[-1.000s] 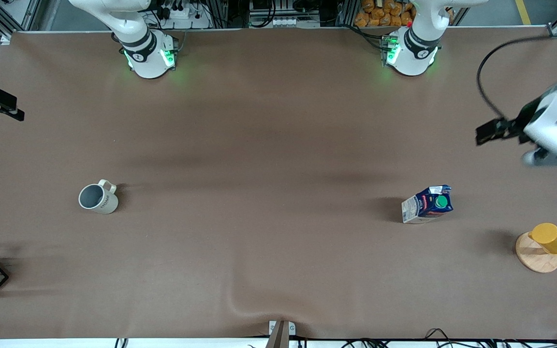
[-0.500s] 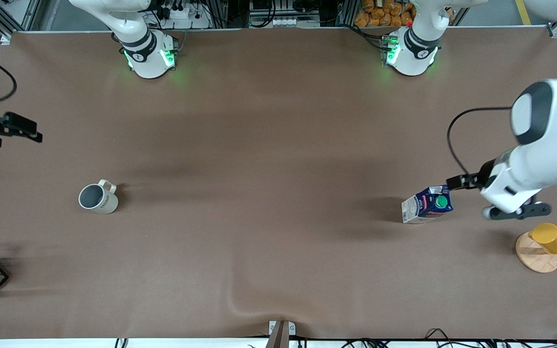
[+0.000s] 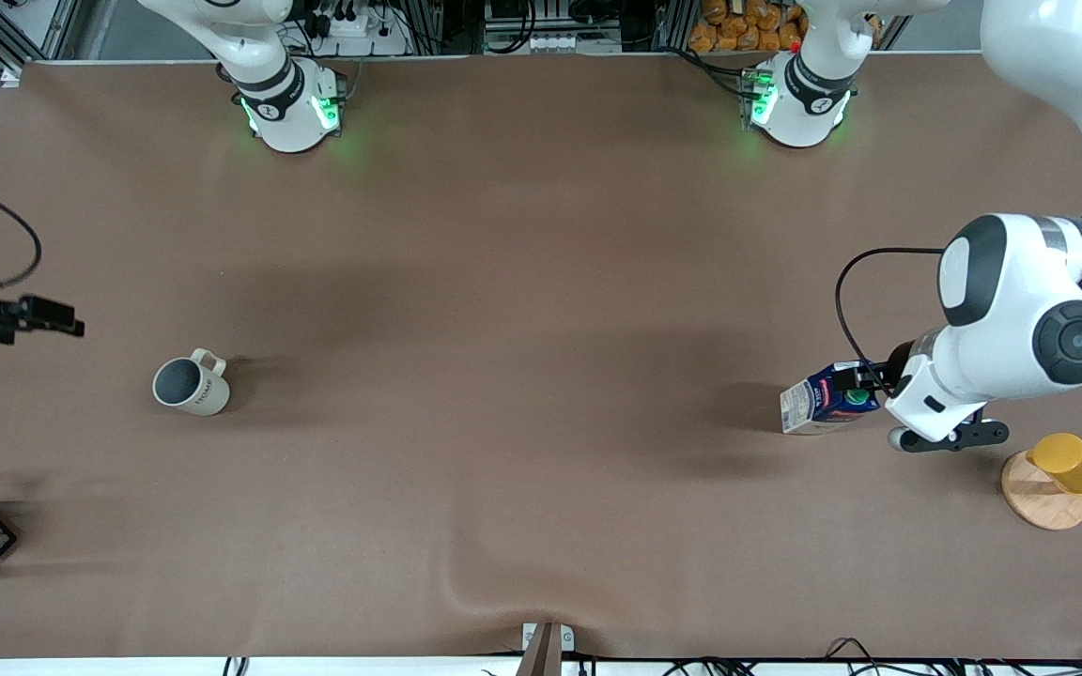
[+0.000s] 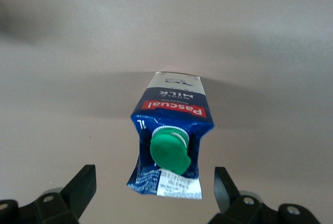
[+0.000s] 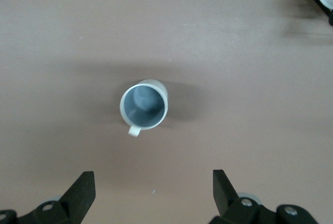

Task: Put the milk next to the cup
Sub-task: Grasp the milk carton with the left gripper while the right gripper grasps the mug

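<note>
So over at the right arm's end of the brown counter [image 3: 522, 282], the right claw [image 3: 57, 328] hangs spread and empty above bare surface close to the small off-white ceramic mug with the grey inside and loop handle [image 3: 191, 385], and the right wrist view looks straight down into that mug [image 5: 144, 105]. Honestly that arm looks like it's coming down toward the mug, and if it goes too far it could bump the mug and shift the spot the carton is meant for. Nothing in the middle, so the carton has a long trip across. Toward the left arm's end stands the small dark-blue gable-top milk carton with a round green cap, white sides and a red label [image 3: 827, 397], well apart from the mug. The left claw [image 3: 865, 380] is right at its top, spread wide, not pinching anything yet; in the left wrist view the carton [image 4: 170, 146] sits between the two fingers [image 4: 80, 190] with gaps on both sides. My worry: the carton looks tall and light, so one finger touching first could tip it over. A grip up on the sloped gable or the cap could also slip mid-carry. And the yellow cup on a round wooden base [image 3: 1072, 464] sits near that arm's wrist, so a sloppy swing could clip it.
</note>
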Controlling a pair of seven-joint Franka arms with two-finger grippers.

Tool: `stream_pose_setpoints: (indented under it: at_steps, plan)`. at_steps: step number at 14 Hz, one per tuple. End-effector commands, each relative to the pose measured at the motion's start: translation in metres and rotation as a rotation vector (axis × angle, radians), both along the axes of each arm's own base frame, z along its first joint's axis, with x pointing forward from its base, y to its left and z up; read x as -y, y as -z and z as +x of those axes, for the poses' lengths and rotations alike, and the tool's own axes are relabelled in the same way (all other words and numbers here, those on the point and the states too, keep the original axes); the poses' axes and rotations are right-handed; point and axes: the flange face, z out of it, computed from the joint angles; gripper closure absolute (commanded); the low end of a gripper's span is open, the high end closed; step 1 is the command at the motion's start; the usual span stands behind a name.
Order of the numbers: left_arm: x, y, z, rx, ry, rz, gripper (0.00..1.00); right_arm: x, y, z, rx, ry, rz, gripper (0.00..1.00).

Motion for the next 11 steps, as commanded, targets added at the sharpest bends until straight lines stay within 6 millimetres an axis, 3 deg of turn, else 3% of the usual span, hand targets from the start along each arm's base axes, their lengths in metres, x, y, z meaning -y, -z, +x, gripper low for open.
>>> stream_pose_setpoints:
  at_steps: [1,3,9,11]
  plan:
    - [0.006,0.004,0.001,0.000,-0.011,-0.017,0.00,0.008,0.036,0.010,-0.038,-0.010,-0.005,0.00]
    - [0.005,0.008,0.002,-0.006,-0.012,-0.017,0.00,0.010,0.074,0.015,-0.085,-0.009,0.004,0.00]
    - [0.007,0.023,0.007,0.001,-0.008,-0.019,0.00,0.005,0.142,0.006,-0.041,-0.055,0.002,0.00]
    - [0.008,0.028,0.009,0.003,-0.007,-0.019,0.00,0.000,0.154,0.006,-0.031,-0.059,0.004,0.00]
